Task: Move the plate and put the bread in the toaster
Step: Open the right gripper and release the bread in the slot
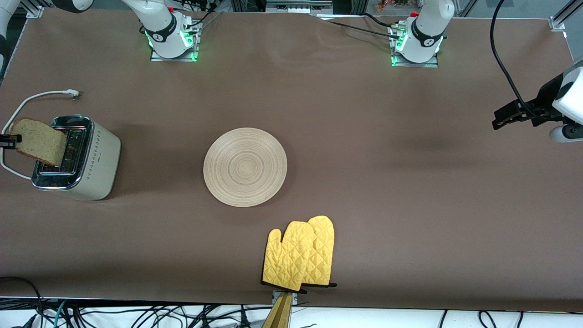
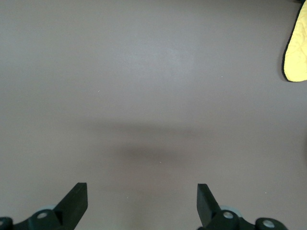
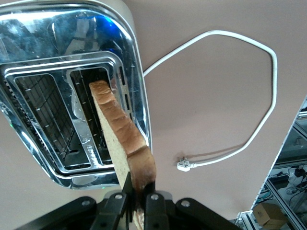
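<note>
You are on the bread step now. The plate (image 1: 245, 167) sits flat in the middle of the counter (image 1: 364, 136), with nothing on it. Your right pincer (image 3: 138, 201) is closed tight on one edge of the bread (image 1: 38, 141). It holds the slice on its thin edge, tilted, right over the toaster (image 1: 77, 157). The low corner of the bread looks to be at the mouth of one slot, but the slice is not down inside yet.

Next, I think you need to tip the bread straight so it lines up with the slot. Then lower it slowly and let go. If it stays tilted, it may catch on the shiny rim.

Your left pincer (image 2: 141, 203) waits wide open, holding nothing, over the bare counter at the left arm's end. The mitts (image 1: 300, 253) lie nearer to the front camera than the plate.
</note>
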Controlling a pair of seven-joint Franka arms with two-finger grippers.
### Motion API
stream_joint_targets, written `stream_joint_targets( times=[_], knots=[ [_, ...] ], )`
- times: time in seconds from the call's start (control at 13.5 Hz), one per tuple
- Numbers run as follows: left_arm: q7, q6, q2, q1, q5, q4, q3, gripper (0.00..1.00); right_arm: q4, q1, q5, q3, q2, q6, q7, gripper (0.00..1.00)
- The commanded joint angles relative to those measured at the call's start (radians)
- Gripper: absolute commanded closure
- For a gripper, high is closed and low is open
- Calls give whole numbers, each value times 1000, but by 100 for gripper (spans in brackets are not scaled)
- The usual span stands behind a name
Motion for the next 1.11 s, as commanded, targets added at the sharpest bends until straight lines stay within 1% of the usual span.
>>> stream_joint_targets(
  times=[0.0, 0.15, 0.59, 0.81, 0.89, 0.96, 1.04],
  knots=[
    [19, -15, 14, -3, 31, 30, -1, 0, 9, 2, 33, 3, 13, -10, 50, 100],
    [19, -15, 14, -3, 31, 30, -1, 0, 9, 15, 39, 3, 23, 9, 51, 100],
    [19, -15, 14, -3, 31, 30, -1, 0, 4, 15, 99, 5, 68, 94, 51, 100],
    [19, -15, 14, -3, 31, 30, -1, 0, -10, 13, 103, 4, 71, 118, 50, 100],
    [19, -15, 14, -3, 31, 30, -1, 0, -10, 13, 102, 3, 73, 118, 50, 63],
    [19, -15, 14, -3, 31, 30, -1, 0, -10, 15, 102, 3, 73, 118, 51, 13],
    [19, -15, 14, -3, 31, 30, -1, 0, -8, 13, 103, 3, 71, 118, 44, 0]
  ],
)
